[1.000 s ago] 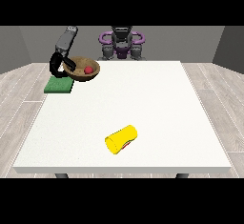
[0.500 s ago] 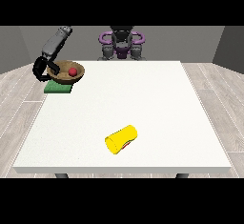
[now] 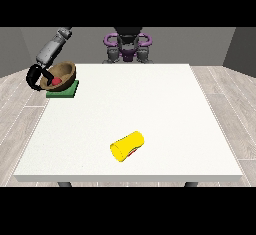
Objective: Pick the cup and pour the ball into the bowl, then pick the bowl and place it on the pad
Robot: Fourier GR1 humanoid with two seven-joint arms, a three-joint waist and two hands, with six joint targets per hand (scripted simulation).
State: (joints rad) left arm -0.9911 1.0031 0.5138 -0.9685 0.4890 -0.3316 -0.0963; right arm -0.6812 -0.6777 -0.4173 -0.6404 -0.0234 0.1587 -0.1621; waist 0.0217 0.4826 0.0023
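A brown wooden bowl (image 3: 65, 72) with a red ball (image 3: 56, 81) inside is held tilted over the green pad (image 3: 64, 90) at the table's far left. The black hand at the view's left (image 3: 36, 77) is curled round the bowl's left rim. A yellow cup (image 3: 127, 146) lies on its side near the table's front middle, away from both hands. The other hand does not show; only the robot's torso (image 3: 127, 46) is visible behind the table.
The white table (image 3: 150, 109) spreads wide between the pad and the cup. Its left edge runs close beside the pad. Grey floor planks surround it.
The hand at the view's left has carried the bowl with the ball leftward, and it now hangs tilted over the green pad. The yellow cup has stayed in place.
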